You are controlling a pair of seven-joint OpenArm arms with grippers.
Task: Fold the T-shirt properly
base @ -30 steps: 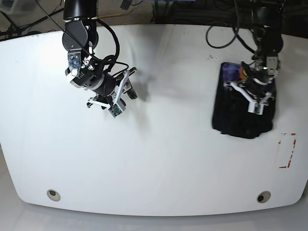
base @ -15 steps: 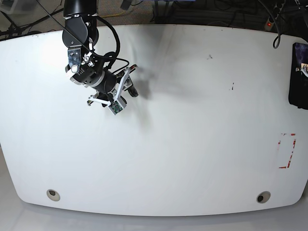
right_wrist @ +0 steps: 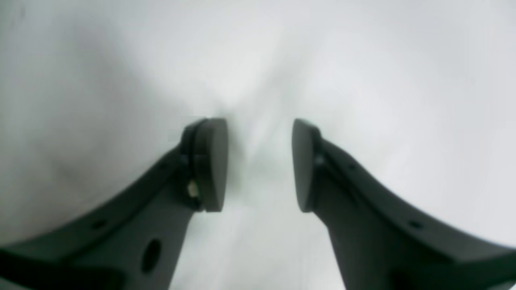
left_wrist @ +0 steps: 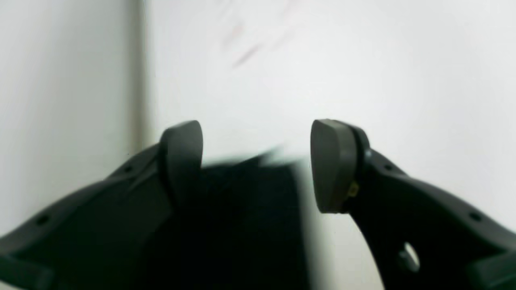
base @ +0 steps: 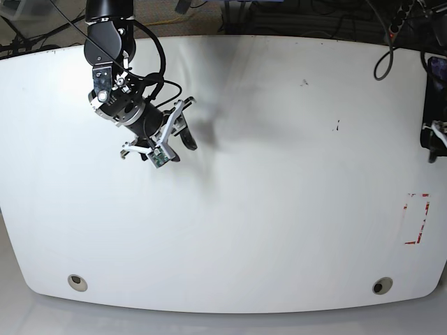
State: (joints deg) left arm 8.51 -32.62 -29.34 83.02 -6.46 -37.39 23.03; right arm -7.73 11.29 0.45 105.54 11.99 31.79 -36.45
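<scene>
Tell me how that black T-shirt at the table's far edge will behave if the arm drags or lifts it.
The T-shirt is probably floppy: it is soft cloth, and it lies as a bundle on the table below the left gripper fingers rather than holding a shape. Lifted, it would likely sag and unfold. Dragged across the smooth white table, it should slide easily, though its folds may shift.

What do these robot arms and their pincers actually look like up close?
Each arm is black, with loose black cables looping alongside. The right gripper hangs from a silver-and-black wrist with white brackets and a small camera. Up close, its fingers are matte dark grey, curved, dotted with small holes and tipped with flat oval pads. The left gripper looks alike.
</scene>
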